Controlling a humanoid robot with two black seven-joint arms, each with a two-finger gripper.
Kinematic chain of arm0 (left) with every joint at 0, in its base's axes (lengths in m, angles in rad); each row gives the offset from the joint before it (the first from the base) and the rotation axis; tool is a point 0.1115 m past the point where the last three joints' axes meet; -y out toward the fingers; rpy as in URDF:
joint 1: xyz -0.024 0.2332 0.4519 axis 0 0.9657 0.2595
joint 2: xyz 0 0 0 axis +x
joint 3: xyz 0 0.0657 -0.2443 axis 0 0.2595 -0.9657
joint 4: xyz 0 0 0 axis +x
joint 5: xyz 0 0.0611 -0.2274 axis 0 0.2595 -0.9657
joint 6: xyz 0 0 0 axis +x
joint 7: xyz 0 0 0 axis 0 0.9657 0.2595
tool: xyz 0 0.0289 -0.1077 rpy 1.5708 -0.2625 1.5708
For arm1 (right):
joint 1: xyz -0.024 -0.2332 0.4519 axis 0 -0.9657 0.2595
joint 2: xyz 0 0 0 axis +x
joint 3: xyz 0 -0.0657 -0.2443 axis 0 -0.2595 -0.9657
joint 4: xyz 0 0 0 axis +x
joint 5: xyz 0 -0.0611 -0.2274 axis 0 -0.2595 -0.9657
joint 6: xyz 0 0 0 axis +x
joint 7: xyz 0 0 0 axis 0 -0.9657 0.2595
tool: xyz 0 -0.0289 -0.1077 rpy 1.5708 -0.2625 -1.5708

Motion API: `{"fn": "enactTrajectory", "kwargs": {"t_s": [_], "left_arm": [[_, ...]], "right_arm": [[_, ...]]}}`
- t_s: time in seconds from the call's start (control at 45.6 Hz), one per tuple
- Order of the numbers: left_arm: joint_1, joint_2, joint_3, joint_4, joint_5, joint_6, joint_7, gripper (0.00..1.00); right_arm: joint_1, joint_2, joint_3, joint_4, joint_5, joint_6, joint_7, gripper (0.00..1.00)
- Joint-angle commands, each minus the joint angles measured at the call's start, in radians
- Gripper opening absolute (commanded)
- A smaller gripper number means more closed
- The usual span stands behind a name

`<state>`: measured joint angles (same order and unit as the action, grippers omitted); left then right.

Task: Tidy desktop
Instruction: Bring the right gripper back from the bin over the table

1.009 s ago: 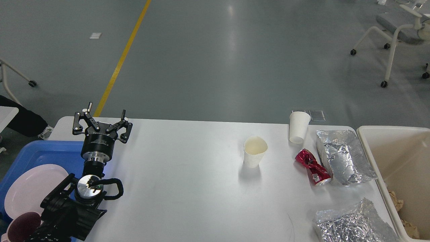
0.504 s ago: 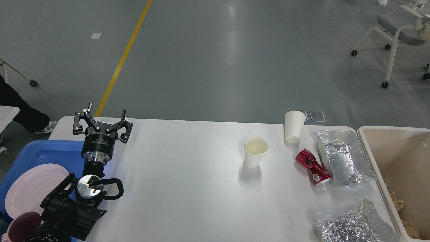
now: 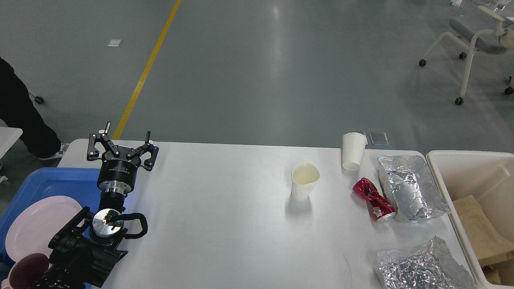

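Note:
The white desktop (image 3: 225, 224) fills the lower view. My left gripper (image 3: 127, 135) hovers open and empty over its far left corner, beside the blue tray. On the right half stand a dented cream paper cup (image 3: 305, 180) and a white paper cup (image 3: 353, 151) near the far edge. A crushed red can (image 3: 373, 199) lies against a crumpled foil bag (image 3: 410, 187). A second foil bag (image 3: 421, 268) lies at the front right. My right gripper is out of view.
A blue tray (image 3: 60, 180) at the left holds a pink plate (image 3: 36, 224) and a maroon cup (image 3: 24, 273). A cream bin (image 3: 441, 160) at the right edge holds tan paper or card (image 3: 482, 228). A person's dark leg (image 3: 24, 116) stands beyond the left corner.
The white paper cup shifted slightly left and stands straighter. A flat tan piece has appeared in the cream bin. The person at the left moved. My left arm stayed still.

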<state>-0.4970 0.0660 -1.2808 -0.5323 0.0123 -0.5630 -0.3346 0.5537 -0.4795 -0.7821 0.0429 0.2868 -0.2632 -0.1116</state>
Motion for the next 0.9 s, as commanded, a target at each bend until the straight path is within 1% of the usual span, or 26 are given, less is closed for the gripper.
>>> {"fn": "enactTrajectory", "kwargs": {"t_s": [0.0,0.088,0.154,0.219,0.285,0.329,0.373,0.483,0.526,0.724,0.79,0.877], "left_arm": [[0.000,0.000,0.000,0.000,0.000,0.000,-0.001,1.00],[0.000,0.000,0.000,0.000,0.000,0.000,-0.001,1.00],[0.000,0.000,0.000,0.000,0.000,0.000,-0.001,1.00],[0.000,0.000,0.000,0.000,0.000,0.000,0.000,1.00],[0.000,0.000,0.000,0.000,0.000,0.000,0.000,1.00],[0.000,0.000,0.000,0.000,0.000,0.000,0.000,1.00],[0.000,0.000,0.000,0.000,0.000,0.000,0.000,1.00],[0.000,0.000,0.000,0.000,0.000,0.000,0.000,1.00],[0.000,0.000,0.000,0.000,0.000,0.000,0.000,1.00],[0.000,0.000,0.000,0.000,0.000,0.000,0.000,1.00],[0.000,0.000,0.000,0.000,0.000,0.000,0.000,1.00],[0.000,0.000,0.000,0.000,0.000,0.000,0.000,1.00]], "right_arm": [[0.008,0.004,-0.002,0.000,-0.009,0.001,-0.006,1.00],[0.020,0.018,-0.005,-0.011,-0.012,0.001,-0.008,1.00],[0.057,0.007,-0.002,0.003,-0.014,0.002,-0.008,1.00],[0.127,0.004,0.009,0.020,-0.014,0.002,-0.006,1.00],[0.231,-0.007,0.017,0.090,-0.014,0.002,-0.002,1.00],[0.311,-0.024,0.017,0.171,-0.012,0.002,0.000,1.00],[0.395,-0.065,0.017,0.274,-0.012,0.002,0.003,1.00],[0.638,-0.160,0.018,0.610,-0.009,-0.001,0.004,1.00],[0.710,-0.185,0.020,0.714,-0.006,-0.008,0.003,1.00],[0.956,-0.229,0.014,1.047,-0.015,-0.001,0.001,1.00],[1.028,-0.248,0.004,1.190,-0.026,0.001,0.004,1.00],[1.136,-0.235,-0.086,1.391,-0.124,0.002,0.010,1.00]]}}
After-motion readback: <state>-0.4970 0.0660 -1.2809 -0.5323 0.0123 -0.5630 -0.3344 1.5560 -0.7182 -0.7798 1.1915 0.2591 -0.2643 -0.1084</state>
